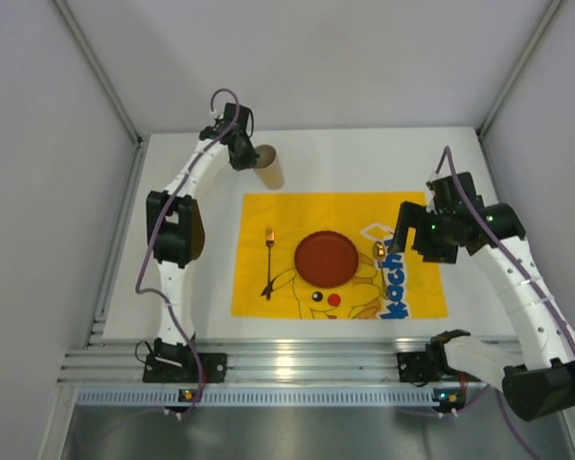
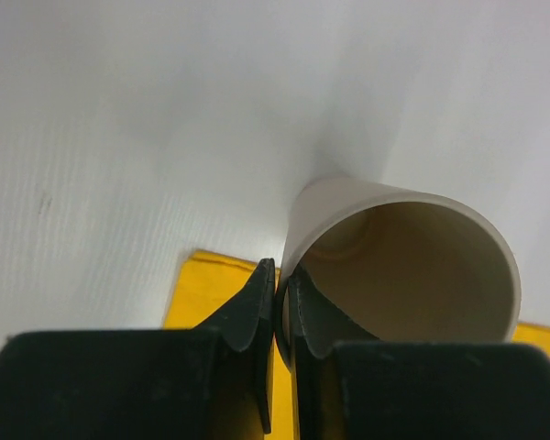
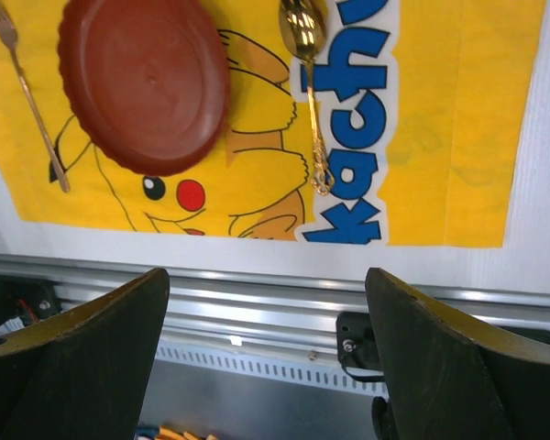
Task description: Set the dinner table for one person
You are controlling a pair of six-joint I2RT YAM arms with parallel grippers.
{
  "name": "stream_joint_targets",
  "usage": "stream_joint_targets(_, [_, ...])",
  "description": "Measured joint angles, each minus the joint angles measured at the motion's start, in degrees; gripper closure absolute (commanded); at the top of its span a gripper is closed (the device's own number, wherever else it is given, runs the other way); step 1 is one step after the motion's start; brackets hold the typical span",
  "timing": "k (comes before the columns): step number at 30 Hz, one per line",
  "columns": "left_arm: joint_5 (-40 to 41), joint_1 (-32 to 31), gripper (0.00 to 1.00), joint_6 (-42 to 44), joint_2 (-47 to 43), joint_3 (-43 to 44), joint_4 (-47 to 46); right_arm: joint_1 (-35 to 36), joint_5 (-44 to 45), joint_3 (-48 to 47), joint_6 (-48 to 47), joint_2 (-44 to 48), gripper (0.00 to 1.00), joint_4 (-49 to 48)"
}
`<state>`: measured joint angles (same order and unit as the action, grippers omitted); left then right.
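Note:
On the white dinner table [image 1: 355, 158] lies a yellow Pikachu-print cloth [image 1: 417, 216]. A dark red plate [image 1: 326, 258] sits at its middle, a gold fork [image 1: 268, 261] to its left, a gold spoon [image 1: 379, 249] to its right. My left gripper [image 1: 246, 156] is shut on the rim of a beige paper cup [image 1: 269, 167] just beyond the cloth's far left corner; the wrist view shows the cup wall [image 2: 394, 247] pinched between the fingers. My right gripper [image 1: 402, 240] is open and empty above the cloth's right part, over the spoon [image 3: 308, 82].
The silver aluminium rail [image 1: 297, 359] runs along the table's near edge, with both arm bases on it. Grey walls close in the left, right and far sides. The plate [image 3: 145, 81] and fork [image 3: 32, 101] also show in the right wrist view.

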<state>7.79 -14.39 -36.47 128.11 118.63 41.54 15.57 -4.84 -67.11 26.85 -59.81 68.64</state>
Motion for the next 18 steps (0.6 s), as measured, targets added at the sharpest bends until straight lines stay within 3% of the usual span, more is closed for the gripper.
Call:
stream_joint_targets(10, [-6.27,-9.25,1.00,11.17,-3.58,0.24,6.27,0.04,-7.06,-18.64,-0.90,-16.63,0.12,-4.79])
stream_joint_targets(18, [-6.95,-19.52,1.00,15.26,-13.16,-0.17,11.47,3.48,-11.50,-22.99,0.44,-24.00,0.14,-9.35])
